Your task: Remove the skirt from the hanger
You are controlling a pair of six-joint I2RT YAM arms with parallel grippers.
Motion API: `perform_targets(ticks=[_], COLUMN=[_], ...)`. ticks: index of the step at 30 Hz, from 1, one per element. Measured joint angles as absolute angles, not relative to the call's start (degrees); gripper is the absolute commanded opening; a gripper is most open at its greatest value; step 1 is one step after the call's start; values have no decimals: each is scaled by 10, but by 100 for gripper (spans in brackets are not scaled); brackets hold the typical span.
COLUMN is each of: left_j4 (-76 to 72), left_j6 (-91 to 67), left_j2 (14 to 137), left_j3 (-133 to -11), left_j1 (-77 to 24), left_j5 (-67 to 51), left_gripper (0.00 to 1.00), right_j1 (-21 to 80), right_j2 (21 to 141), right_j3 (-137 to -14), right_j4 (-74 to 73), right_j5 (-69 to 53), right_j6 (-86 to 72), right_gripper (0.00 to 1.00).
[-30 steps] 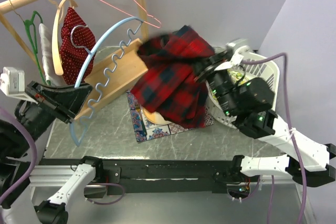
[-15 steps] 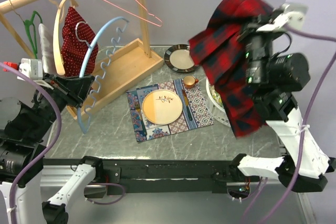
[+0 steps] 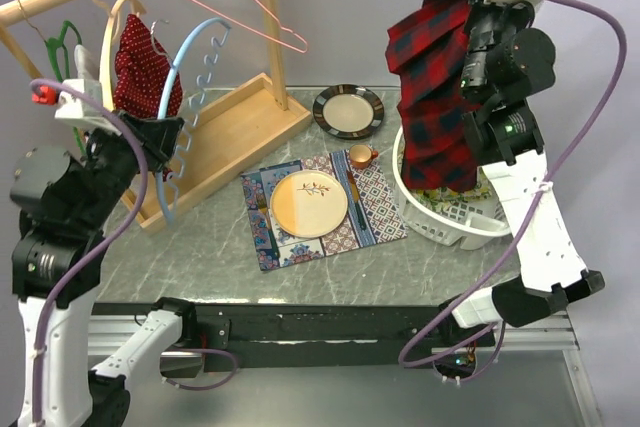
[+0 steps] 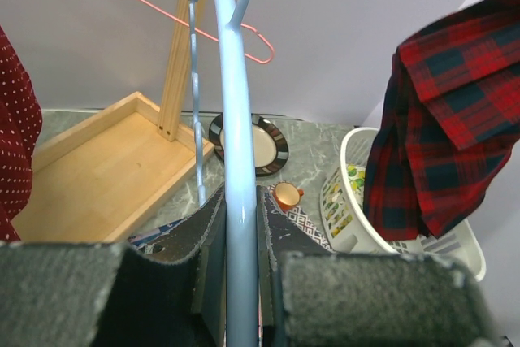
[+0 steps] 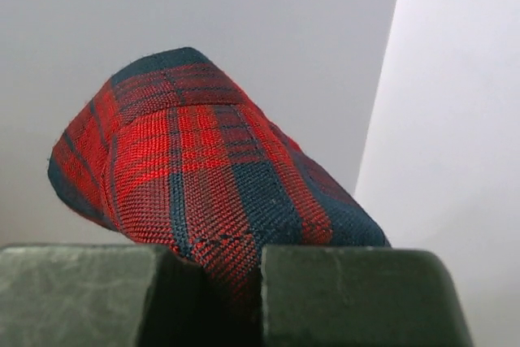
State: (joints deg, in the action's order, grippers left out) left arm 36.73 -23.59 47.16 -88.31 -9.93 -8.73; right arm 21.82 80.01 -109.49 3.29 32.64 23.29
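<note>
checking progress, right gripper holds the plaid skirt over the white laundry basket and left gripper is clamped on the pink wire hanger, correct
Not quite: the left wrist view shows the left gripper clamped on the light blue hanger, not the pink wire hanger. The right gripper does hold the plaid skirt over the white laundry basket.

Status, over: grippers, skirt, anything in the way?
Left gripper shut on blue hanger. Right gripper shut on plaid skirt, held high, off the hanger, hanging over white basket. Nothing seen blocking the drop.
</note>
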Motion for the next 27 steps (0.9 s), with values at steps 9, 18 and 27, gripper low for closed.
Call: perform_targets(ticks=[9, 18, 27], left_j4=[325, 297, 300], left_j6=[-236, -237, -237], left_j2=[487, 506, 517], left_j3=[-854, -847, -846], left_j1=[-99, -99, -99], left_j5=[-77, -76, -5], left_gripper=[1, 1, 1], right_j1=[192, 117, 54], right_j2=[751, 748, 839], right_j3=[-876, -677, -651], right_j4=[-9, -127, -168], right_j5=[399, 405, 390], right_j6=[105, -133, -285], right_gripper=[0, 0, 0])
